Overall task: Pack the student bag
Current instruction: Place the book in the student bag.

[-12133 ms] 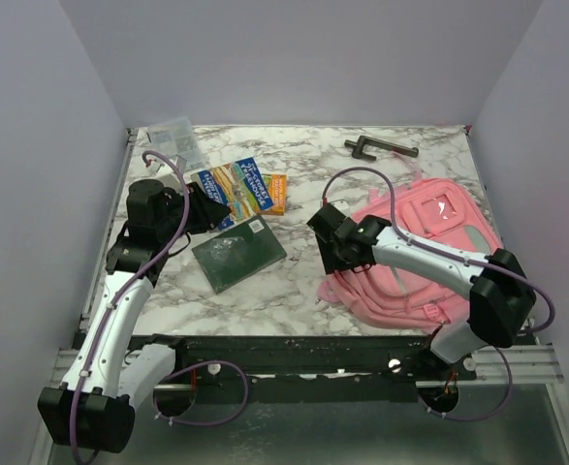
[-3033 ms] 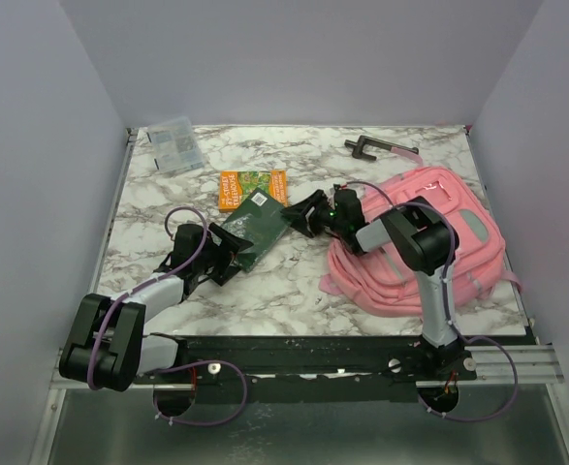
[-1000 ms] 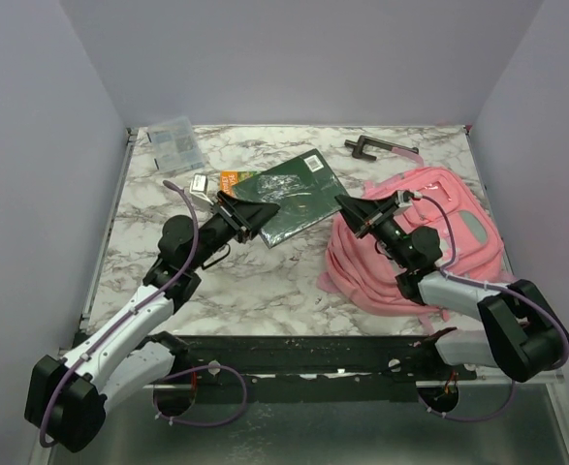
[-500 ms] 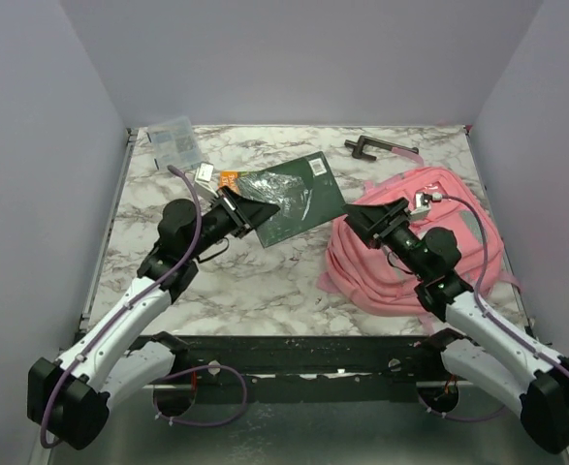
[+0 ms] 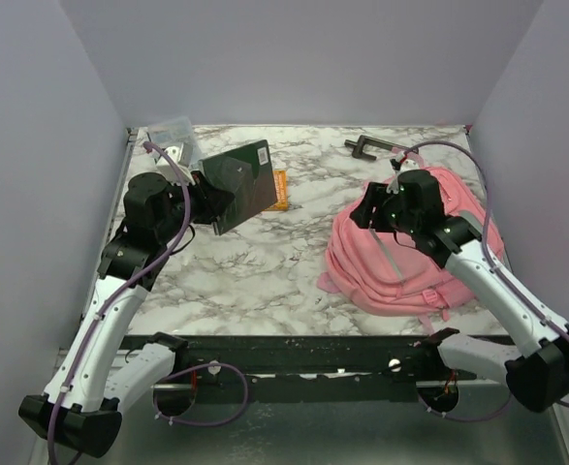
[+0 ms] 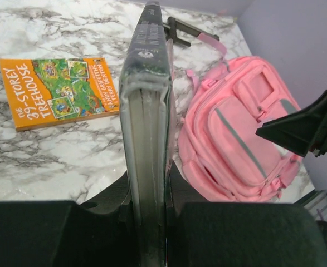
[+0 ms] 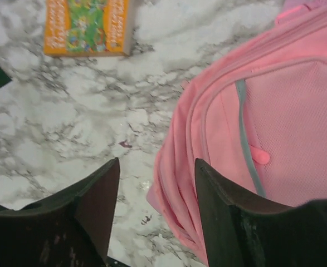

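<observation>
The student bag (image 5: 415,266) is a pink backpack lying flat at the right of the table, also seen in the left wrist view (image 6: 238,130) and the right wrist view (image 7: 274,122). My left gripper (image 5: 209,201) is shut on a dark green book (image 5: 239,182), held raised on edge over the table's left rear; the book (image 6: 146,128) stands spine-up between the jaws. My right gripper (image 5: 365,214) hovers open above the bag's left edge, and nothing sits between its fingers in the right wrist view (image 7: 155,172).
An orange paperback (image 6: 60,92) lies on the marble behind the green book, its corner showing (image 5: 280,191). A clear plastic box (image 5: 173,136) sits at the back left. A black tool with a pink handle (image 5: 376,147) lies at the back, near the bag's top.
My left gripper has shut on the green book and swung it left and up onto its edge. The right gripper has opened, let go of the book and pulled back over the bag.
</observation>
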